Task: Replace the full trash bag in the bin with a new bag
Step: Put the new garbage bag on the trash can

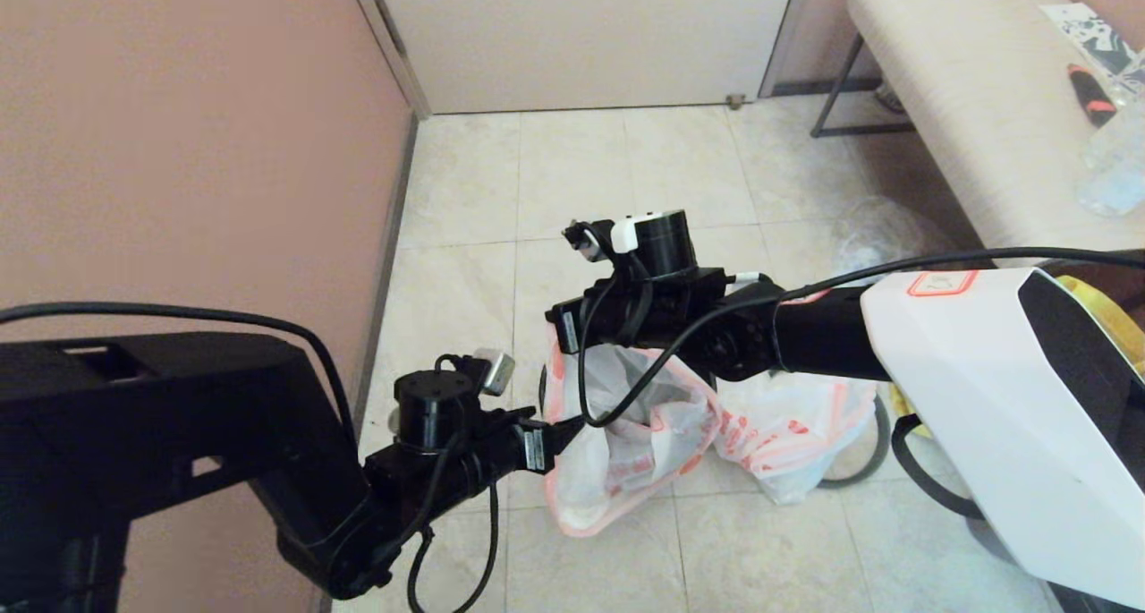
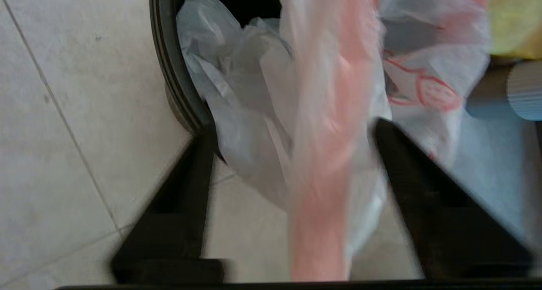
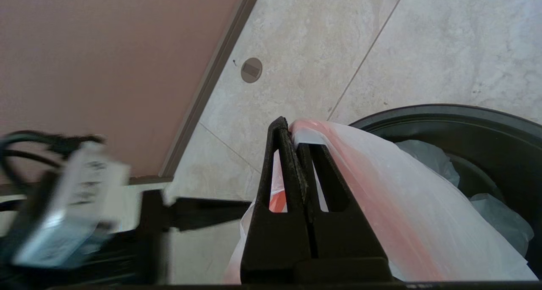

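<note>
The new bag (image 1: 626,443) hangs open, thin and white with an orange-red hem, over the black bin (image 3: 444,116). My right gripper (image 1: 559,327) is shut on the bag's hem (image 3: 305,127) at the bin's rim side. My left gripper (image 1: 564,429) is open, and the hem band (image 2: 330,112) hangs loose between its spread fingers (image 2: 199,163). Crumpled translucent plastic lies inside the bin (image 2: 167,65). The full trash bag (image 1: 792,434), white with red print, sits just right of the new bag. In the head view only a sliver of the bin (image 1: 542,387) shows.
A pink wall (image 1: 197,148) stands close on the left, with a door beyond. A padded bench (image 1: 975,103) holding small items is at the right. A clear bag (image 1: 881,228) lies on the tiles, a yellow tote (image 1: 1105,313) peeks behind my right arm, and a grey arc (image 1: 859,477) curves by the full bag.
</note>
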